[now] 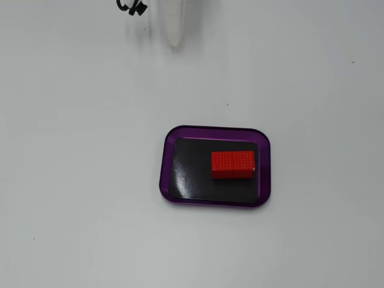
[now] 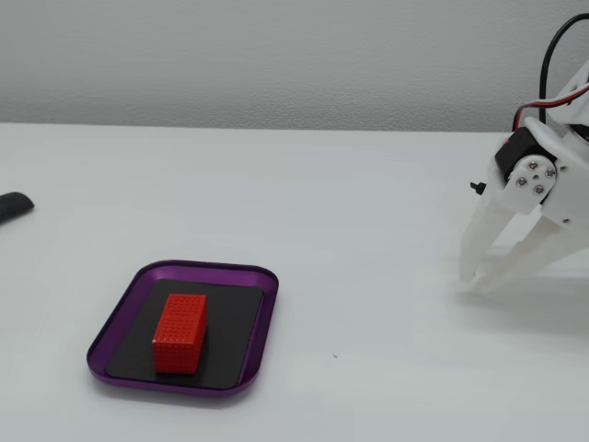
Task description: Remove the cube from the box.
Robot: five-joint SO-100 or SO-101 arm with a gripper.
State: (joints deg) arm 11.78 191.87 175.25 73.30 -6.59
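The red cube [image 1: 233, 164] lies flat on the black bottom of the purple-rimmed box [image 1: 168, 162], in its right half in a fixed view. In the other fixed view the cube [image 2: 179, 331] sits left of the middle of the box [image 2: 262, 318]. My white gripper [image 2: 474, 284] is far to the right of the box, tips down at the table, with the fingers meeting at the tips and nothing between them. In a fixed view only its tip [image 1: 174, 41] shows at the top edge, well above the box.
A black object [image 2: 13, 207] lies at the table's left edge. A black cable or part [image 1: 132, 6] shows at the top edge next to the gripper. The table is plain white, with a grey wall behind.
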